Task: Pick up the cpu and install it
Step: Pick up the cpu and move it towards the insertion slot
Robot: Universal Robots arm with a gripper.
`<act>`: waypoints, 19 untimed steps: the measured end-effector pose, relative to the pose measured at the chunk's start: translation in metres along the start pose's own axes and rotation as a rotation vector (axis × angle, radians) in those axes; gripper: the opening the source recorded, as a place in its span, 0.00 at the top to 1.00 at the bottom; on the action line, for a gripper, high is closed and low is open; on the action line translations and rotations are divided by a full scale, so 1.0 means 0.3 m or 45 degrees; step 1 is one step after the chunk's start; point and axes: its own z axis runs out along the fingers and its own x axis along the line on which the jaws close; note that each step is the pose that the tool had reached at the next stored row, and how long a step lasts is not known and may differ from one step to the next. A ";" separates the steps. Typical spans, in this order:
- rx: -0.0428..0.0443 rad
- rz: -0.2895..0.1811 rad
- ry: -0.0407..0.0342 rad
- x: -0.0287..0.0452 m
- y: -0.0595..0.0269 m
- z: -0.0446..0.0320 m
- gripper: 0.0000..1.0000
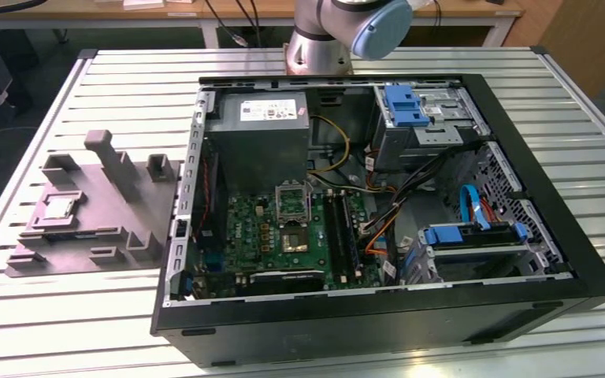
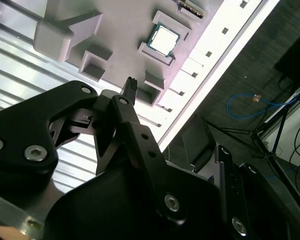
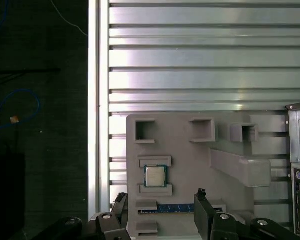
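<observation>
My gripper hangs with fingers spread wide, empty, above the grey holder where the cpu lies flat (nine o'clock of the open case in the exterior view). Raised lips hug the chip; I judge a skewed descent could snag them. Bare slatted table beyond gives room; the case crowds one side.

Exterior view overlooks table from above; both wrist views share fixture.
</observation>
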 end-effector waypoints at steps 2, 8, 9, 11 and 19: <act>0.000 0.000 0.0000 0.000 0.000 0.001 0.36; 0.000 0.000 0.0000 0.000 0.000 0.005 0.36; 0.000 0.000 0.0000 0.000 0.000 0.005 0.36; 0.000 0.000 0.0000 0.000 0.000 0.005 0.36; 0.000 -0.008 0.0028 0.000 -0.001 0.010 0.36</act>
